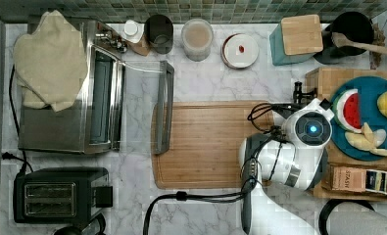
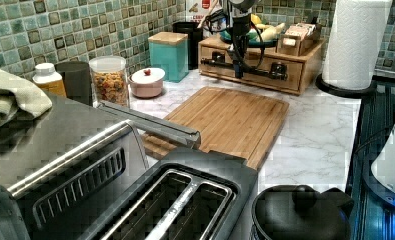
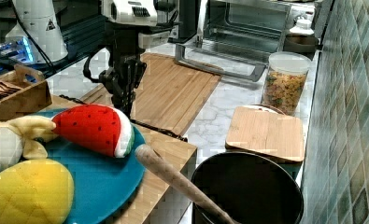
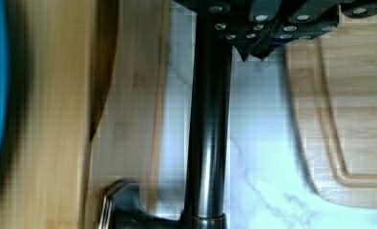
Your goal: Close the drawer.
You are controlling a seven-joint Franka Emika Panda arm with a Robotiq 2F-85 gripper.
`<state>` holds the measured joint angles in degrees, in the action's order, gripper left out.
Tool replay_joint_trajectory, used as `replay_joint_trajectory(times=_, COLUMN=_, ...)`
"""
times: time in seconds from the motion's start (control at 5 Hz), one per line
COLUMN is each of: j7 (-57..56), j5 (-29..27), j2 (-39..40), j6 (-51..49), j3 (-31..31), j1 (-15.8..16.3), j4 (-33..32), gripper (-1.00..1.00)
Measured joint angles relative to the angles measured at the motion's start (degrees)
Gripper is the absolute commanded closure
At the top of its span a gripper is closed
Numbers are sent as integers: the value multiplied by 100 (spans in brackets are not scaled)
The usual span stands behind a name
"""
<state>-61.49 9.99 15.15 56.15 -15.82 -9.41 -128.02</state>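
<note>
In the top view the arm's white body covered the drawer [image 2: 257, 67] front and the gripper [image 3: 124, 95] beneath it. In the wrist view the fingers [image 4: 253, 45] were cut by the picture's edge, so their spread could not be read. The drawer's dark bar handle [image 4: 207, 119] ran up under the fingers in that picture. The teal plate [image 1: 365, 93] hid part of the box's top, and blurred to a blue smear in the wrist view.

Drawer [image 2: 255, 65] light bamboo, dark handle [image 4: 207, 119]; counter [image 1: 132, 181] white marble, grey veins; plate [image 3: 107, 182] teal.
</note>
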Motion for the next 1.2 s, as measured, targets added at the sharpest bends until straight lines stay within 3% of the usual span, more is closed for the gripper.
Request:
replay_joint_trajectory(times=0.4, j7=-6, j5=-130, j2=217, j6=-688, j3=13, j1=40, j4=459, gripper=100)
replay_joint_trajectory(times=1.2, j7=-6, j5=-136, j2=264, j6=-769, j3=3, j1=49, j4=537, gripper=100)
